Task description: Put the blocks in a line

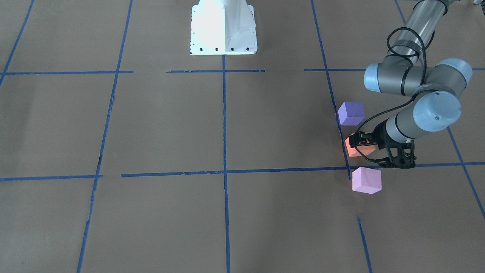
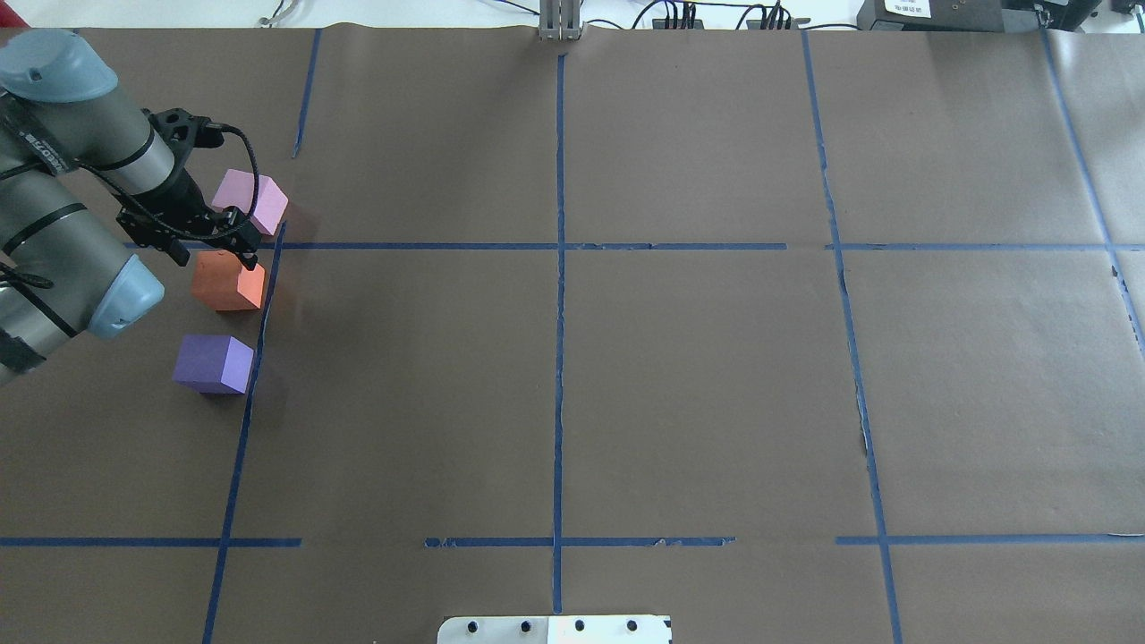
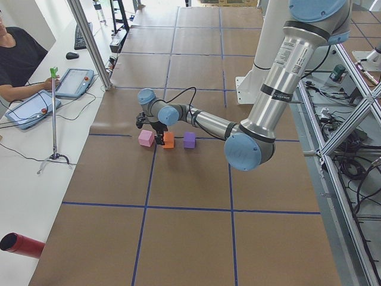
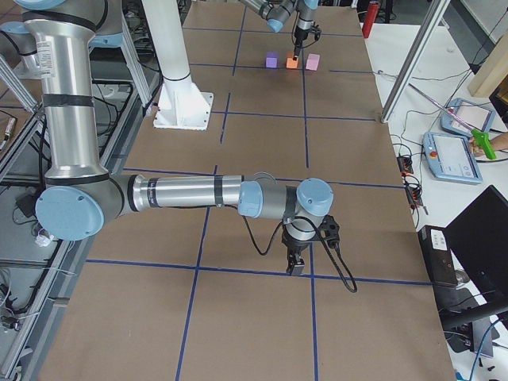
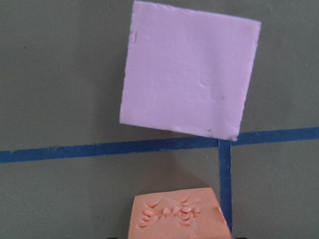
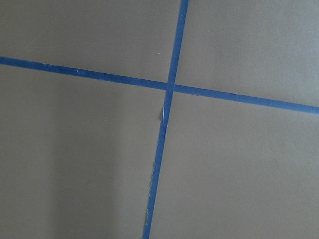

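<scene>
Three foam blocks stand in a row near a blue tape line on the robot's left side. They are the pink block [image 2: 250, 201] [image 1: 366, 180], the orange block [image 2: 228, 282] [image 1: 356, 149] and the purple block [image 2: 213, 362] [image 1: 351, 113]. My left gripper [image 2: 215, 255] is low over the orange block with a finger on each side of it. In the left wrist view the orange block [image 5: 177, 216] has small gaps to both fingertips, so the gripper looks open. The pink block [image 5: 189, 69] lies just beyond it. My right gripper [image 4: 296, 266] points down at bare paper far from the blocks; I cannot tell whether it is open or shut.
Brown paper with a grid of blue tape [image 2: 559, 313] covers the table. The white robot base [image 1: 222, 28] stands at the robot's edge. Tablets [image 3: 71, 82] and a thin stand [image 3: 55, 119] are on the side table, beside an operator.
</scene>
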Robot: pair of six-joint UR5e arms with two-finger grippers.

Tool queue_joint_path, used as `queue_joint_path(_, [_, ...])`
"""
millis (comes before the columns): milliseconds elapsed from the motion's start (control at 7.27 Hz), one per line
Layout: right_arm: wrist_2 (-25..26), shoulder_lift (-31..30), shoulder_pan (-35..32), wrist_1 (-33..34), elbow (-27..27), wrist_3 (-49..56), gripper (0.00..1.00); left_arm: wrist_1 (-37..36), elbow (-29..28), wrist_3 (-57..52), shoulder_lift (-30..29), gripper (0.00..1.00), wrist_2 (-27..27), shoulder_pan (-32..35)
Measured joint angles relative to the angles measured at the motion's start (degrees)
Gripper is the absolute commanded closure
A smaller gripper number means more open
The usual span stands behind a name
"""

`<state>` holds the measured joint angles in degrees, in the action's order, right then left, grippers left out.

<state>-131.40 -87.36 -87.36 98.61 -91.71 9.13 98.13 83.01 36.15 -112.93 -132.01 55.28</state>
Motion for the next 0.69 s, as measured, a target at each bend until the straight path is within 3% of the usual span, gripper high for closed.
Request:
queue_joint_path(413, [0.0, 0.0, 0.0, 0.0, -0.01, -0.01, 0.0, -1.55, 2.86, -0.96, 0.24, 0.0, -0.02, 2.94])
queue_joint_path(688, [0.0, 0.0, 0.0, 0.0, 0.03, -0.01, 0.0, -8.75, 7.28, -6.72, 0.6, 0.0, 0.0, 7.57])
